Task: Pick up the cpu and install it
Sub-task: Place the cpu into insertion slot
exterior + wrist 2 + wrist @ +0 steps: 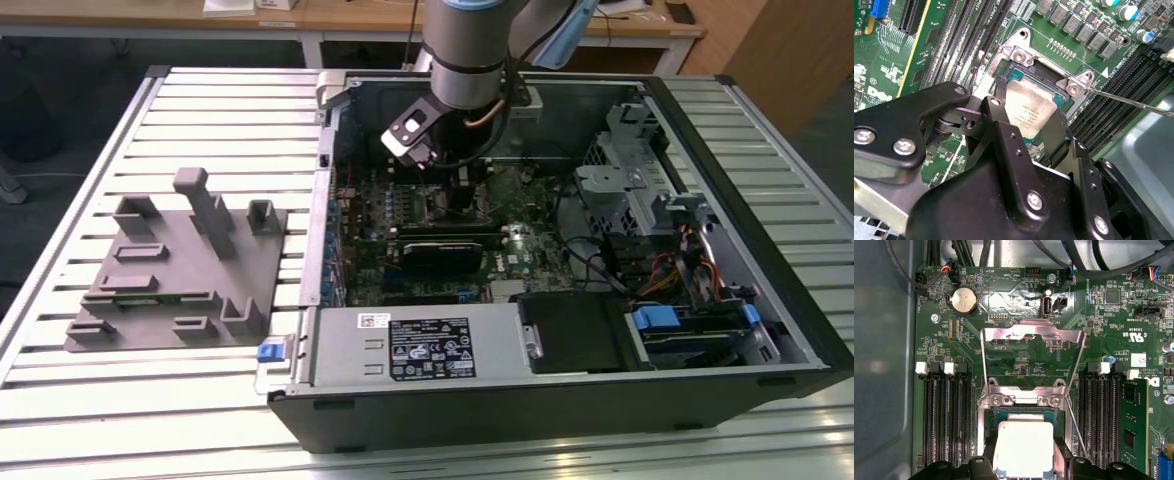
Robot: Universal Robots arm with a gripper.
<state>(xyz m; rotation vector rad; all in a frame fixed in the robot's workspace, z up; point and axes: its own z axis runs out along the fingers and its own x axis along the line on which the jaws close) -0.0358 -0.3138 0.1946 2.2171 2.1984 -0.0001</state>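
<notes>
**Item 1 – arm and pincer.** 1 arm [467, 60] reached down into the open computer case [747, 110], which lay on its side on a slatted metal surface [200, 110]. In the second wrist view the pincer [1029, 125] was low over the motherboard [1104, 315]. Its 2 black fingers [1059, 135] were closed against opposite edges of the cpu, pinching it between them.

**Item 2 – cpu.** 1 cpu [1026, 107] [1024, 447], pale silvery top facing up, was directly over the socket [1024, 412] and inside the socket frame. Whether it was fully seated or held just above the contacts could not be told.

**Item 3 – socket hardware.** 1 metal load plate [1034, 332] stood swung open, lying back over the board beyond the socket. 1 thin retention lever [1076, 430] ran out at an angle beside the socket.

**Item 4 – board fittings.** Black memory slots [949, 415] ran on both sides of the socket. 1 round coin cell [963, 300] sat near the board's edge.

**Item 5 – other contents.** 1 silver power supply [414, 345] bearing a white label lay along the near side of the case in the exterior view.

**Item 6 – fixture.** 1 grey moulded holder [174, 270] stood on the surface toward the exterior view's left, well apart from the pincer.
</notes>
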